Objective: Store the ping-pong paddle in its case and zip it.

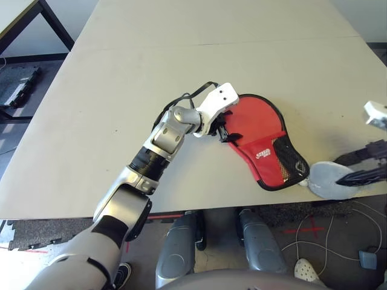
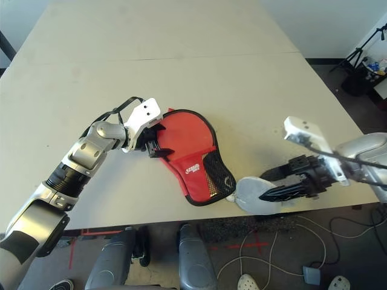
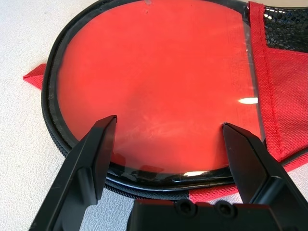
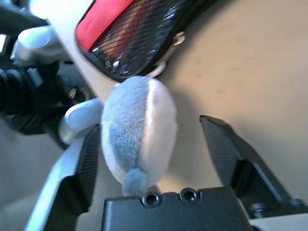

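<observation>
1. The two black fingers (image 3: 91,159) of the left gripper (image 3: 166,144) are seen spread wide apart, both over the same side edge of the rounded end of the case, with nothing clamped between them.
2. The left gripper is placed low at the round end of the red paddle-shaped fabric case with black edging (image 1: 260,136), pointing forward and down toward the robot's right.
3. In the left wrist view, a glossy red round surface (image 3: 159,82) framed by the black zip edge is seen between the fingers; whether this is the paddle's rubber face cannot be told.
4. Behind the gripper, the white wrist housing (image 1: 214,103) and the silver left forearm (image 1: 166,136) are stretched diagonally across the pale beige table (image 1: 181,54) from the near edge.
5. The case is laid flat on the table near its front edge, with the black mesh pocket (image 1: 290,160) and the small white logo (image 1: 263,153) at its narrow end.
6. The black fingers (image 4: 226,149) of the right gripper (image 2: 275,192) are held apart around a grey-and-white soft rounded lump (image 2: 257,194), which is not squeezed.
7. The lump is seen at the table's front edge, just beside the narrow end of the case.
8. The right arm (image 2: 363,157) is reached in from the robot's right, its gripper angled down and to the left.
</observation>
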Action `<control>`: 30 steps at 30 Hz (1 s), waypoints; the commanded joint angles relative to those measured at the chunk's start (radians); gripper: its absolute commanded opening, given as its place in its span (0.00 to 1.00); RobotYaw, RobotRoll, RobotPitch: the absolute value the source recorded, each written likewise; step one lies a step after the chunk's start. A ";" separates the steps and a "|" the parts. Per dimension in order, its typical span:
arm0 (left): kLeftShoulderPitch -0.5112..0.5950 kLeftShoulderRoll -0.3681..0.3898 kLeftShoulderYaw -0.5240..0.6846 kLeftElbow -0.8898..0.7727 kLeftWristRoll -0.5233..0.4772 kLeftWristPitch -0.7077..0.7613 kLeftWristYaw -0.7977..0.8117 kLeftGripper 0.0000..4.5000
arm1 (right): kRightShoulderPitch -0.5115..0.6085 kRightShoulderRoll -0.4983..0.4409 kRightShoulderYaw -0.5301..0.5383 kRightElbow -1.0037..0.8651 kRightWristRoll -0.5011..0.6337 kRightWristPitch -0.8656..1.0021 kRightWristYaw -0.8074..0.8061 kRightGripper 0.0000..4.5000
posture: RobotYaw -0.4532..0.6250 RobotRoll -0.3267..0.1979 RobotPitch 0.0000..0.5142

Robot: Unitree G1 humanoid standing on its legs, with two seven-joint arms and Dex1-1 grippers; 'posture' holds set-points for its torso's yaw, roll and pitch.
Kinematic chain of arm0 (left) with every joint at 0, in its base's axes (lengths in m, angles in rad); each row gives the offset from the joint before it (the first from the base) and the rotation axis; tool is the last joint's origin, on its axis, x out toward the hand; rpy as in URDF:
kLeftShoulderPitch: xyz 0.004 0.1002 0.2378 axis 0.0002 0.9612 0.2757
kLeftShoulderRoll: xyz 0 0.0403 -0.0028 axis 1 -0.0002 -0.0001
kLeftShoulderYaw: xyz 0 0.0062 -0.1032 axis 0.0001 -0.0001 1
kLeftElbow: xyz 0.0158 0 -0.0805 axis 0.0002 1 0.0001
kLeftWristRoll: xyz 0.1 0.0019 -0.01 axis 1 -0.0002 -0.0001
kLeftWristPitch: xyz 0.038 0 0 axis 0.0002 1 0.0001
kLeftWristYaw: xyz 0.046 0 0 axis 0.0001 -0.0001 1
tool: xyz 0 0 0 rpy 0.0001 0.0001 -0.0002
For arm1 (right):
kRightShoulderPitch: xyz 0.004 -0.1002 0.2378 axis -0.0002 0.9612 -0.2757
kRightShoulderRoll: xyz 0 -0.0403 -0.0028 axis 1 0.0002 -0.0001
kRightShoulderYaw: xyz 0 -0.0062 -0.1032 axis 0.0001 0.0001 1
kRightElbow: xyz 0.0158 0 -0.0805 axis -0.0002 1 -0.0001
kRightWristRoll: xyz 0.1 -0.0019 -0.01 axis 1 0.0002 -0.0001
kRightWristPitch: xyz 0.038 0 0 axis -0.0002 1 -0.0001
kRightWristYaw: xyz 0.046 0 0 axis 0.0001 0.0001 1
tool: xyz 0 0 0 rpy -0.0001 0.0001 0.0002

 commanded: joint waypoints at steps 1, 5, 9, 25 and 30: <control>0.042 0.007 -0.042 0.035 0.029 0.032 0.004 1.00 | -0.067 0.064 -0.015 0.110 -0.079 -0.016 0.002 0.99 | 0.25 0.62 0.43; 0.038 0.007 0.015 -0.011 0.001 0.038 0.026 1.00 | -0.165 0.195 -0.085 0.268 -0.140 -0.077 -0.118 0.99 | 0.26 0.62 0.43; 0.032 0.012 0.153 -0.091 -0.067 0.050 0.080 1.00 | -0.260 0.334 -0.224 0.421 -0.145 -0.148 -0.324 0.99 | 0.26 0.62 0.44; 0.216 0.075 0.730 -0.242 -0.262 -0.002 0.468 1.00 | -0.265 0.589 -0.568 0.670 -0.177 -0.628 -0.947 0.99 | 0.33 0.62 0.44; 0.318 0.062 0.842 -0.195 -0.254 -0.167 0.605 1.00 | -0.254 0.626 -0.602 0.736 -0.182 -0.699 -1.042 0.99 | 0.36 0.62 0.44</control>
